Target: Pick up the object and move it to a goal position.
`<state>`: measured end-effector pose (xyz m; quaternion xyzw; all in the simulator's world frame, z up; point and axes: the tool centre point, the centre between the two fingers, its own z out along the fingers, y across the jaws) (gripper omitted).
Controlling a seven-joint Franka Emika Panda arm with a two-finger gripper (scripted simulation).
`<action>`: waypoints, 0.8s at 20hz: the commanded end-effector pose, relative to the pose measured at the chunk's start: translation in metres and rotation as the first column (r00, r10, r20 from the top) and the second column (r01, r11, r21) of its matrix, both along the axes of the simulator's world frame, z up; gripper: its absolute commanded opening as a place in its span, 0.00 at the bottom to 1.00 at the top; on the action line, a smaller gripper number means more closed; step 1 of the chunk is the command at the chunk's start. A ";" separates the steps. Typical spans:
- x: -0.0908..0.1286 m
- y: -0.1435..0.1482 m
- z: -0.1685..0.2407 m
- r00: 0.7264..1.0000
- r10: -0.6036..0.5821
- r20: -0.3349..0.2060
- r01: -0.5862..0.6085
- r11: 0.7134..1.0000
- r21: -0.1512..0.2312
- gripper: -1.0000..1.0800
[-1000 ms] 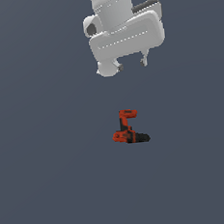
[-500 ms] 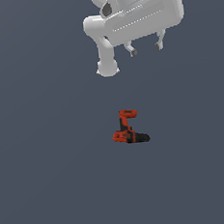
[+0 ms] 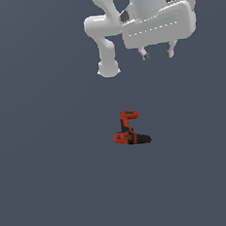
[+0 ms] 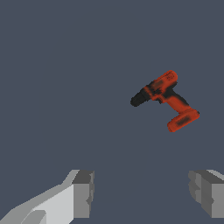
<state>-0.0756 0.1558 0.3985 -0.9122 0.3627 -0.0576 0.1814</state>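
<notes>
The object is a small red-orange and black cordless drill (image 3: pixel 130 131) lying on the grey floor, its black chuck end toward the exterior view's right. It also shows in the wrist view (image 4: pixel 165 99), lying flat and apart from the fingers. My gripper (image 3: pixel 158 55) hangs high near the top of the exterior view, well above the drill and toward the exterior view's right of it. Its two fingers are spread wide with nothing between them; the wrist view (image 4: pixel 142 194) shows both grey pads (image 4: pixel 83 192) far apart.
The white robot arm (image 3: pixel 108 32) fills the top of the exterior view. The grey floor (image 3: pixel 53 179) is plain all around the drill.
The arm and gripper have swung toward the exterior view's right and the fingers have come into fuller view. The drill has not moved.
</notes>
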 end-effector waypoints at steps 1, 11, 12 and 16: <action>-0.001 0.007 -0.015 0.999 -0.042 -0.027 0.042 0.999 -0.004 0.81; -0.003 0.014 -0.110 0.957 -0.235 -0.169 0.230 0.972 -0.046 0.81; -0.004 0.013 -0.122 0.949 -0.256 -0.186 0.251 0.967 -0.052 0.81; -0.007 0.003 -0.172 0.903 -0.346 -0.255 0.337 0.938 -0.082 0.81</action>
